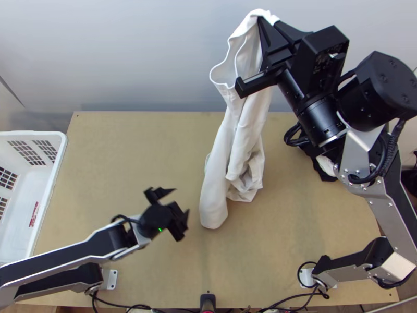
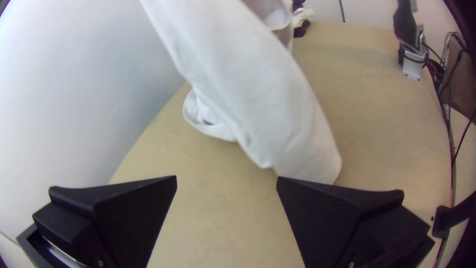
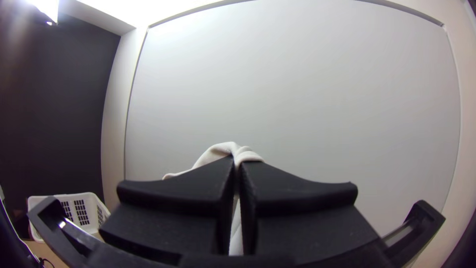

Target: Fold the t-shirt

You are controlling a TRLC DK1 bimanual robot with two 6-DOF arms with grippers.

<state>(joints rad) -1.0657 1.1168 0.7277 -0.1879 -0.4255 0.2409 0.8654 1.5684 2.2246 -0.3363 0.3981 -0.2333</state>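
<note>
The table (image 1: pixel 130 151) has the basket (image 1: pixel 60 151) at its left, the t-shirt (image 1: pixel 221 161) over its middle.

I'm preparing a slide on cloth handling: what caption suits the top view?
White T-shirt hanging from the right gripper, with the left gripper open over the table.

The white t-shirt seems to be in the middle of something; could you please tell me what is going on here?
The right gripper has its jaws shut on one end of the white t-shirt, which hangs in loose folds over the table. The left gripper is beside its lower part, jaws open and empty. The shirt is not folded yet.
</note>
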